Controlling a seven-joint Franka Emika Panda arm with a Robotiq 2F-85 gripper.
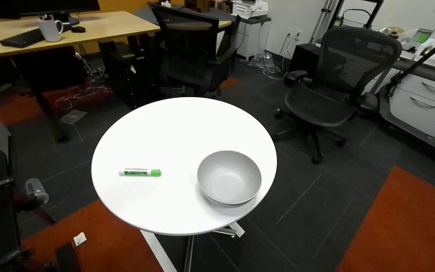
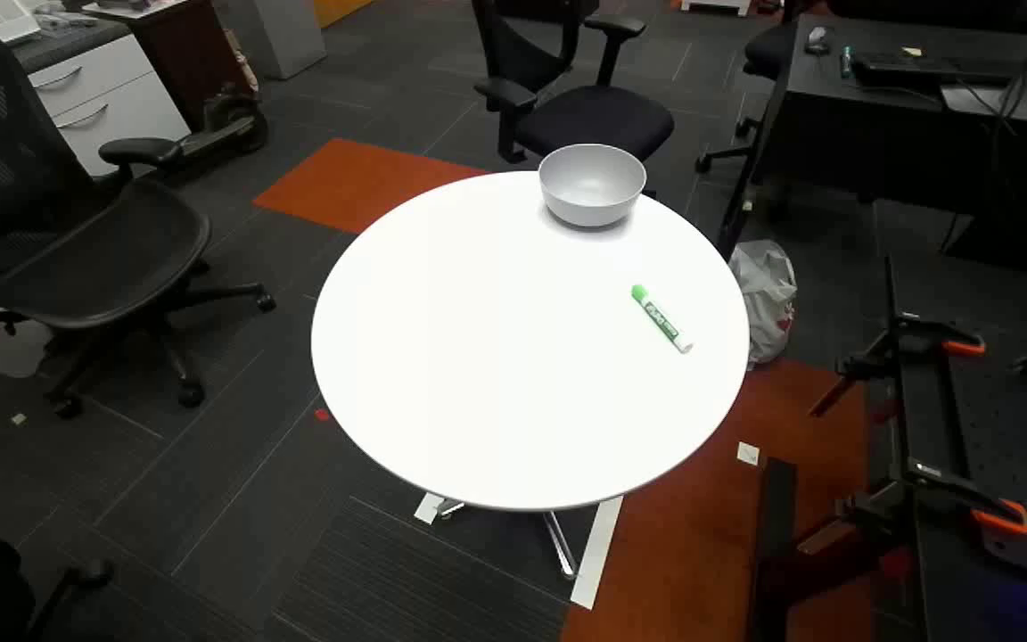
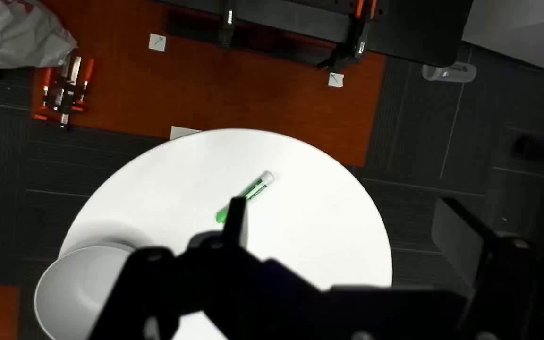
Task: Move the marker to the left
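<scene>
The marker lies flat on the round white table in both exterior views (image 1: 140,172) (image 2: 661,319). It has a white barrel with a green label and a green cap. In the wrist view the marker (image 3: 256,189) lies slanted, its green end partly hidden behind a finger. My gripper (image 3: 341,203) shows only in the wrist view. Its fingers are wide apart with nothing between them. It appears well above the table. The marker is outside the gap, beyond the left finger.
A grey bowl (image 1: 229,177) stands near the edge of the white table (image 1: 179,128), apart from the marker. The bowl also shows in an exterior view (image 2: 592,185) and in the wrist view (image 3: 78,293). Office chairs (image 1: 338,75) and a black bench with clamps (image 2: 968,428) stand around the table.
</scene>
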